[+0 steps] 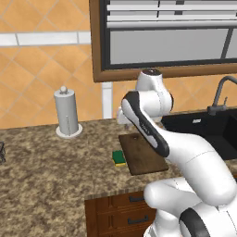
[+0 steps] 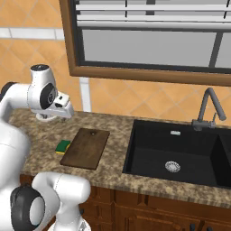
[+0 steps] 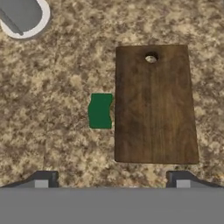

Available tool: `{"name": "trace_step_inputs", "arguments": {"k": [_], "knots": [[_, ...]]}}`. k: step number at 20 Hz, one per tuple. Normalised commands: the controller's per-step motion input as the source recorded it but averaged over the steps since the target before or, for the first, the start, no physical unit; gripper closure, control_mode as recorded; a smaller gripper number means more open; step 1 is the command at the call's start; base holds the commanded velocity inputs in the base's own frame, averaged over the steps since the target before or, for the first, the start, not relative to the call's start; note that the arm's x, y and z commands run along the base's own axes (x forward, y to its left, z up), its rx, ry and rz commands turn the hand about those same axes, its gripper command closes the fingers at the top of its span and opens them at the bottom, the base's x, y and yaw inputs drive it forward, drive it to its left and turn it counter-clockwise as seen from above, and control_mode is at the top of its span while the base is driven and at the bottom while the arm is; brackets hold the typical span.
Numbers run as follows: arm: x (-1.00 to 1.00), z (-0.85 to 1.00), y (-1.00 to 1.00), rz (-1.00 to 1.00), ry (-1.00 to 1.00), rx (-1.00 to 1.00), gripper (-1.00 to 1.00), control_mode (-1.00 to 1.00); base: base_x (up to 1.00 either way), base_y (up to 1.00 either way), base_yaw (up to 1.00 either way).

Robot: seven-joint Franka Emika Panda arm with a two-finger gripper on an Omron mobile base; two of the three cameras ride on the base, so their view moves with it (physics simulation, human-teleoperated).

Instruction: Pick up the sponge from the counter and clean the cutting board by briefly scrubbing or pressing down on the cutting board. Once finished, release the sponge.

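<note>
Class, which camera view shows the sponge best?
The hand view: it looks straight down on the sponge, whole, beside the cutting board. The left base view adds its yellow side; the right base view shows it small.

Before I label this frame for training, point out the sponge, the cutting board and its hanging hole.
sponge (image 3: 100, 110), hand view, middle of its green top.
cutting board (image 3: 153, 113), hand view, centre of the wooden face.
hanging hole (image 3: 151, 58), hand view, the opening near the board's short edge.
</note>
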Motion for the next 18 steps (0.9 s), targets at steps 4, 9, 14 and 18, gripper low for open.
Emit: {"name": "trace_step_inputs", "arguments": {"k": [4,9,14,18], "knots": [[0.13,-1.0,0.28,0.0,0.23,0.03,-1.0,-1.0,0.0,0.0,0.0],[0.61,-0.99,0.42,0.0,0.1,-0.05,-1.0,-1.0,0.0,0.0,0.0],[0.32,-0.71,0.34,0.01,0.17,-0.11,-1.0,-1.0,0.0,0.0,0.0],[0.2,-0.71,0.01,0.0,0.12,-0.14,-1.0,-1.0,0.0,0.0,0.0]]}}
